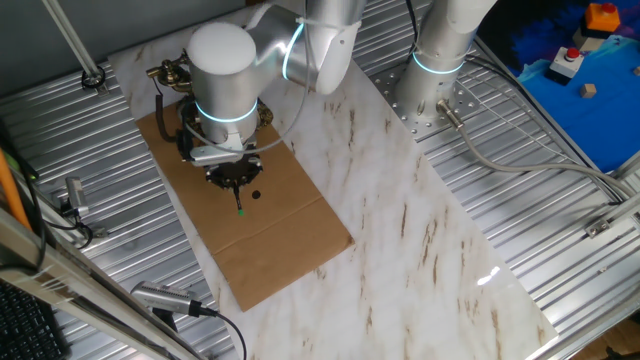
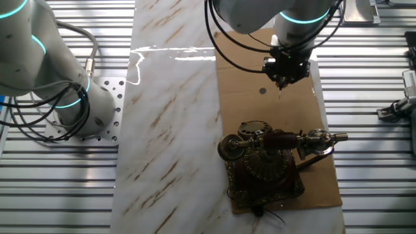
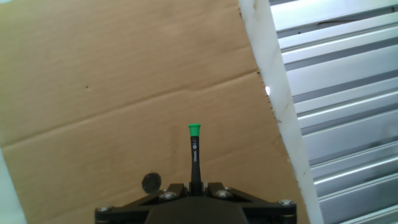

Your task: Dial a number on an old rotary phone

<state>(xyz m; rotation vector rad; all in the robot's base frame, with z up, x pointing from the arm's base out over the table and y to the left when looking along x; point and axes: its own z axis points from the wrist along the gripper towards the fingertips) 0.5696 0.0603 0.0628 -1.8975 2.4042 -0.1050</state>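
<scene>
The old rotary phone (image 2: pixel 265 162), dark red-brown with gold trim, a round dial and a brass-ended handset, stands on the brown cardboard sheet (image 2: pixel 286 110). In one fixed view the arm hides most of the phone (image 1: pixel 172 72). My gripper (image 2: pixel 285 73) hovers over bare cardboard some way from the dial side of the phone, not touching it. It is shut on a thin black stick with a green tip (image 3: pixel 194 152), which points down at the cardboard. The hand view shows the gripper (image 3: pixel 195 186) and cardboard, but no phone.
A small dark round spot (image 3: pixel 151 182) lies on the cardboard beside the stick. The cardboard rests on a white marble slab (image 1: pixel 420 230) over ribbed metal table. A second arm's base (image 2: pixel 78 104) stands beside the slab. Cables and clamps line the table edges.
</scene>
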